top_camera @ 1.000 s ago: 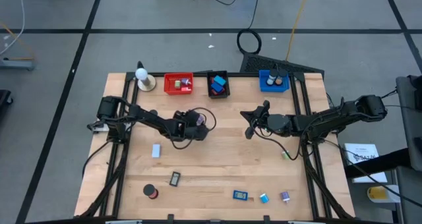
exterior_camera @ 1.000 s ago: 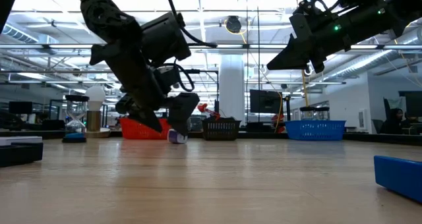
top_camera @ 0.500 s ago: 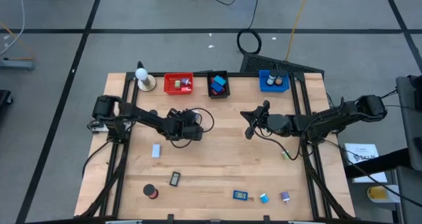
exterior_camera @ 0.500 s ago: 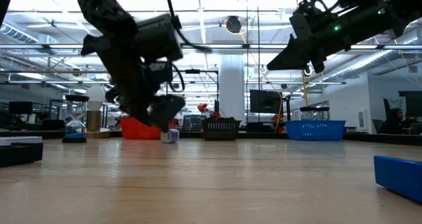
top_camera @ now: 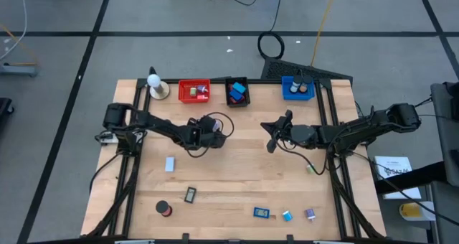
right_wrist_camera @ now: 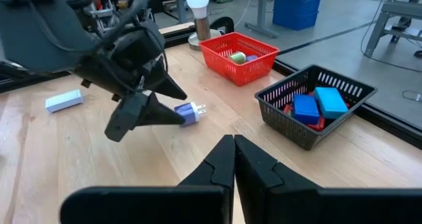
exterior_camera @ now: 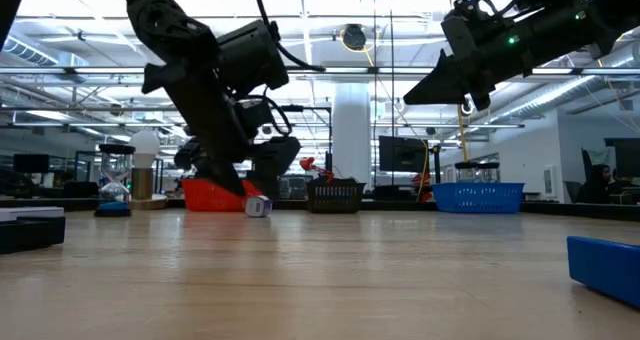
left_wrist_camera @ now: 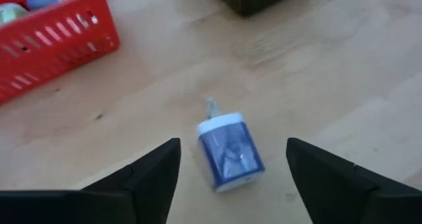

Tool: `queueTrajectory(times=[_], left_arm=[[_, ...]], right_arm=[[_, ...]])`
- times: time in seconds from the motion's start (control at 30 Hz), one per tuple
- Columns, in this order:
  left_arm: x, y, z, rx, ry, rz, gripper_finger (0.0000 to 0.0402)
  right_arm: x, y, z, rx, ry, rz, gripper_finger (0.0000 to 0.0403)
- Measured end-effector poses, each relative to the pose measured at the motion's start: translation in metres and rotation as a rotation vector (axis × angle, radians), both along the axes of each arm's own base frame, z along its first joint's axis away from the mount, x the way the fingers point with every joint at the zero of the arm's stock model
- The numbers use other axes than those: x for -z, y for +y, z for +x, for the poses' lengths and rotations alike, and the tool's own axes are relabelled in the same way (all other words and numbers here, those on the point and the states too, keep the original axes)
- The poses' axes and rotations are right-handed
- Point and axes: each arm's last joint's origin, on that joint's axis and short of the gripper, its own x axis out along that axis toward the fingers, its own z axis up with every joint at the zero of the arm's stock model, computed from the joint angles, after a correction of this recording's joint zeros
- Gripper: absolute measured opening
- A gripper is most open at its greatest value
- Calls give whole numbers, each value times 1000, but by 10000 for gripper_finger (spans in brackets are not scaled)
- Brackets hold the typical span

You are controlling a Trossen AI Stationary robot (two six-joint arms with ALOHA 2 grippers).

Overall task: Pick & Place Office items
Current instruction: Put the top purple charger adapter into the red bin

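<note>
I am watching the left gripper (left_wrist_camera: 231, 178) hanging low over the table with its fingers spread apart, and the small blue-and-white office item (left_wrist_camera: 229, 150) is lying loose on the wood between them, touching neither, in the lower middle of the left wrist picture. In the high view this places the left gripper (top_camera: 214, 126) left of centre, just below the red bin (top_camera: 193, 91) and the black bin (top_camera: 237, 91). In the low view the item (exterior_camera: 257, 206) is resting on the tabletop left of centre, in front of the red bin (exterior_camera: 212, 195). The right gripper (top_camera: 273, 135) is waiting right of centre, raised, its fingers pressed together on nothing.
</note>
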Motion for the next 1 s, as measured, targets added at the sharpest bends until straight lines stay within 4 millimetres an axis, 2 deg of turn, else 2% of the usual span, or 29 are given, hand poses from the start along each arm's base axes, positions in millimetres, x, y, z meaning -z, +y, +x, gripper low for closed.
queueTrajectory(times=[0.2,0.6,0.83,1.0], left_arm=[[6,5,3,21,16,-2,296],[9,8,0,40,70,-22,184],[9,13,-2,52,114,-8,143],[4,13,-7,78,175,17,135]], right_arm=[[0,0,0,1,1,-1,1],[0,0,0,1,2,-1,1],[0,0,0,1,3,-1,1],[0,0,0,0,5,-3,1]])
